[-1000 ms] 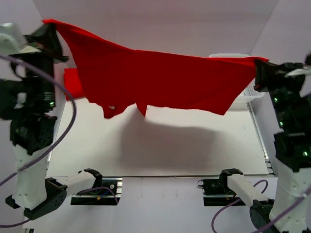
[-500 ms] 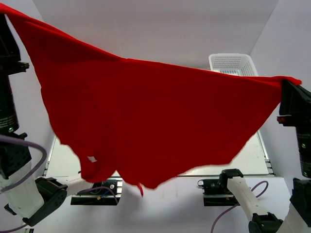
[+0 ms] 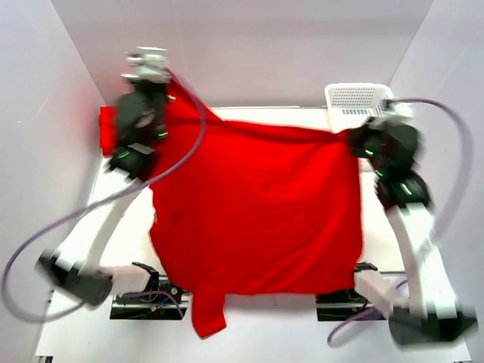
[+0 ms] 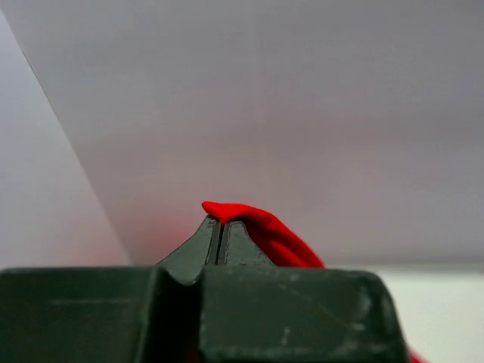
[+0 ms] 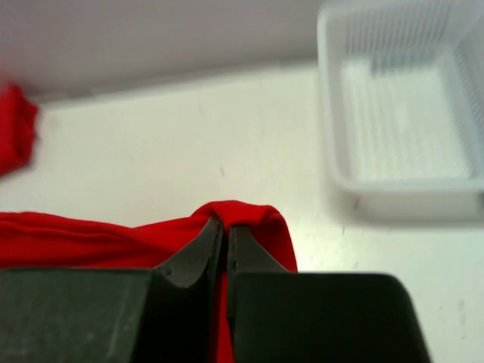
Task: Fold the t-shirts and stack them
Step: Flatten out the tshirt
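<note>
A red t-shirt (image 3: 257,212) is stretched out between both grippers over the table, its near end hanging past the front edge with a sleeve (image 3: 208,314) drooping. My left gripper (image 3: 168,92) is shut on its far left corner (image 4: 246,219). My right gripper (image 3: 349,140) is shut on its far right corner (image 5: 242,215). More red fabric (image 3: 108,128) lies at the far left behind the left arm; it also shows in the right wrist view (image 5: 15,136).
A white mesh basket (image 3: 360,98) stands at the far right corner, close behind the right gripper; it also shows in the right wrist view (image 5: 401,113). White walls close in the table on the left, back and right.
Both arms have swung forward and down from a high raised hold, carrying the shirt out over the table toward the far side. Both grippers have stayed shut on it.
</note>
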You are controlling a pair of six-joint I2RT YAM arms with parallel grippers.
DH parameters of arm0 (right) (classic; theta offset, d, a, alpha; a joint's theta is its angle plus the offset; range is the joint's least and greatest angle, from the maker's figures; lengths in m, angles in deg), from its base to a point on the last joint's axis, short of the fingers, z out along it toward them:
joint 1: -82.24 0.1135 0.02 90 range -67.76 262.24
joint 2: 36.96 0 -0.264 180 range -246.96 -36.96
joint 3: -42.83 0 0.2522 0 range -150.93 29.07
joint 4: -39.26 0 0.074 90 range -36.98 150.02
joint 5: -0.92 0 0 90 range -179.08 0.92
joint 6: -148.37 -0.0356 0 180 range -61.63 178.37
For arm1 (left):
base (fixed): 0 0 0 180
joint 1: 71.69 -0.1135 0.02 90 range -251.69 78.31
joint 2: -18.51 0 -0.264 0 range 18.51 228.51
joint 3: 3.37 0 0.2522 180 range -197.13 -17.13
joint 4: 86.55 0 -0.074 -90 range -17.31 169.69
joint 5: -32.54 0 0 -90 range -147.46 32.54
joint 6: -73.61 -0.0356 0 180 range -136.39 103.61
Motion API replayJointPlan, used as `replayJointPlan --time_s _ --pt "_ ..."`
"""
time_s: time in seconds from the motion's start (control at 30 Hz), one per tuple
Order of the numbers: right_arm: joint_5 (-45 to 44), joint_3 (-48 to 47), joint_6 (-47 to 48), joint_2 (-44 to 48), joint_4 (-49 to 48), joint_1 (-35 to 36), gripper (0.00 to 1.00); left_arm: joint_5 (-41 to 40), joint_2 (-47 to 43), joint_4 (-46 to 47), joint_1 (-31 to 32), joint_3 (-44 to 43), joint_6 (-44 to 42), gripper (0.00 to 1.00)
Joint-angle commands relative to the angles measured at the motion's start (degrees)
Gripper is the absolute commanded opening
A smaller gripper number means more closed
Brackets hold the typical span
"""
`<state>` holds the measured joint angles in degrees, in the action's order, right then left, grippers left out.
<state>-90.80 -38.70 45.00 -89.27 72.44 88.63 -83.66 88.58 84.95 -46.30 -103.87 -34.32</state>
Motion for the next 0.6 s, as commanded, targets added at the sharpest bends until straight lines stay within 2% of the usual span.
replayJointPlan --time_s 0.0,0.1,0.13,0.17,0.2,0.4,0.43,0.47,0.5,0.57 --pt "2.58 4.31 -1.66 -9.1 -7.46 -0.33 0.0 -9.48 10.74 5.47 -2.0 7.01 2.1 0.0" --pt "0.24 3.0 -0.79 -21.93 -8.43 -0.24 0.0 -10.28 20.78 6.69 -3.94 7.73 7.38 0.0" --pt "-0.21 0.73 0.09 -24.65 -9.04 -0.24 0.0 -10.98 27.6 7.39 -4.46 6.25 8.52 0.0" --pt "-0.74 -0.42 0.27 -32.07 -8.96 -0.33 0.0 -10.98 31.06 6.27 -5.51 4.67 10.53 0.0" --pt "-0.83 -2.87 0.97 -34.41 -9.22 -0.5 0.0 -10.98 34.32 6.26 -6.13 3.0 11.07 0.0" --pt "-0.75 -17.29 3.43 -54.95 -8.26 -0.33 0.0 -6.95 55.4 0.55 -9.38 -13.08 12.3 0.0" --pt "-1.09 -18.88 3.61 -56.48 -7.13 -0.24 0.0 -6.07 57.01 0.54 -9.39 -15.98 12.31 0.0" --pt "-1.18 -23.94 3.96 -58.23 -6.25 -0.33 0.0 -5.45 58.16 0.54 -10.0 -16.53 12.31 0.0" --pt "-1.18 -25.3 4.22 -62.78 -6.06 -0.33 0.0 -3.44 58.78 1.24 -10.61 -16.53 13.35 0.0" --pt "-1.27 -31.08 4.4 -65.27 -5.09 -0.33 0.0 -2.02 60.45 1.25 -11.32 -17.67 14.59 0.0"
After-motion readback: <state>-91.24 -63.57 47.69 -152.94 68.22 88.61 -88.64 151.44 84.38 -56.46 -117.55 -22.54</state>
